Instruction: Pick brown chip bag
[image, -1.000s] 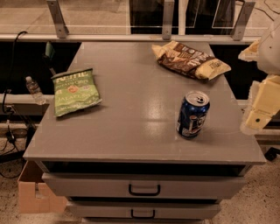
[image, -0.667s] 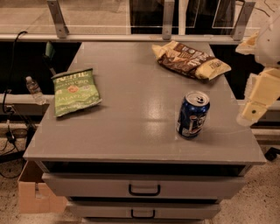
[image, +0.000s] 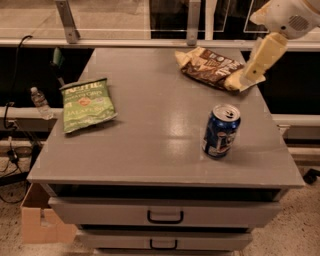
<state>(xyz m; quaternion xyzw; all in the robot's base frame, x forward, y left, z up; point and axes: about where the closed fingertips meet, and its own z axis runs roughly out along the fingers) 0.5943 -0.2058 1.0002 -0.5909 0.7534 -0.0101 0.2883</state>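
The brown chip bag (image: 209, 67) lies crinkled at the far right of the grey table top (image: 150, 125), dark brown with pale tan ends. My gripper (image: 252, 75) hangs from the cream arm at the top right corner. It reaches down over the right end of the brown bag, well above it. The bag rests flat on the table.
A green chip bag (image: 86, 104) lies at the left of the table. A blue soda can (image: 220, 131) stands upright near the front right. Drawers (image: 165, 216) are below the top. A water bottle (image: 40, 102) and a cardboard box (image: 42, 222) sit at the left.
My gripper has moved up and left, from beside the can at the table's right edge to over the right end of the brown chip bag. The objects have not moved.
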